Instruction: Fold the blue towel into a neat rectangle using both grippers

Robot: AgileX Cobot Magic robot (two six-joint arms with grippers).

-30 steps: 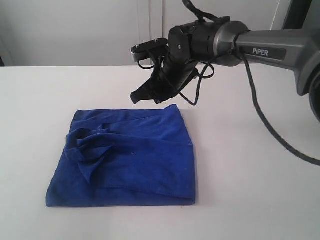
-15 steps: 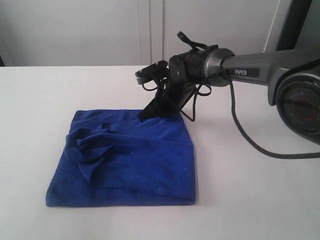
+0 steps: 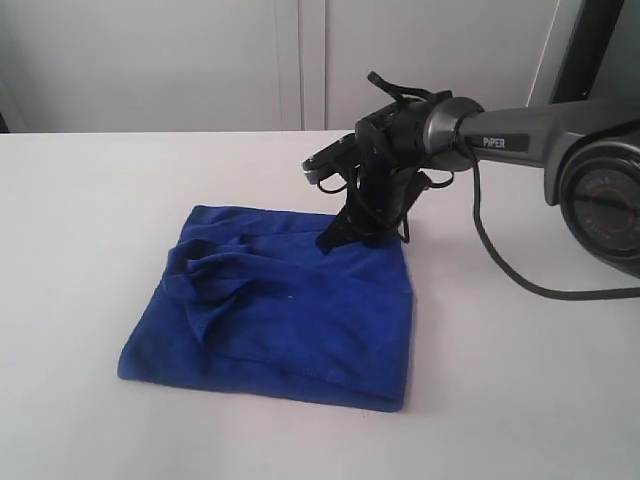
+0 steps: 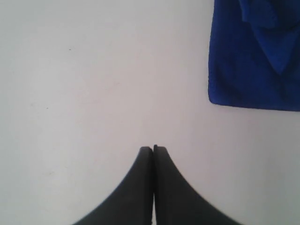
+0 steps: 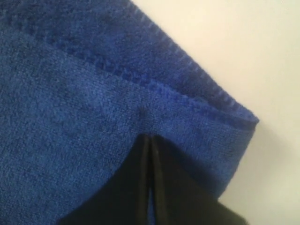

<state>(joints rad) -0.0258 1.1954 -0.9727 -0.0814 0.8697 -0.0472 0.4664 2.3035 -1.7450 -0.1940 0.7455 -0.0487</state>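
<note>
Towel (image 3: 275, 310) sits on the table (image 3: 90, 200) in a rough fold, far from neat, with a bunched ridge across its left part; my right gripper (image 3: 333, 243) has both fingers pressed flat together, tips down on the cloth just inside the hemmed edge near the far right corner; no cloth between them that I can see, so this looks like a press, not a pinch; my left gripper (image 4: 153, 148) is likewise closed tight, holding nothing, hanging over bare table with the towel's corner off to one side and apart from it; trouble I'd reckon on from here: with tips closed I can only push, and a push at one corner may drag the whole towel along the table rather than fold it; nothing pins the other side, since my left is off the cloth; the loose layers could slide over each other and the ridge bunch worse; to lift that edge, I judge, the right jaws must part first.
</note>
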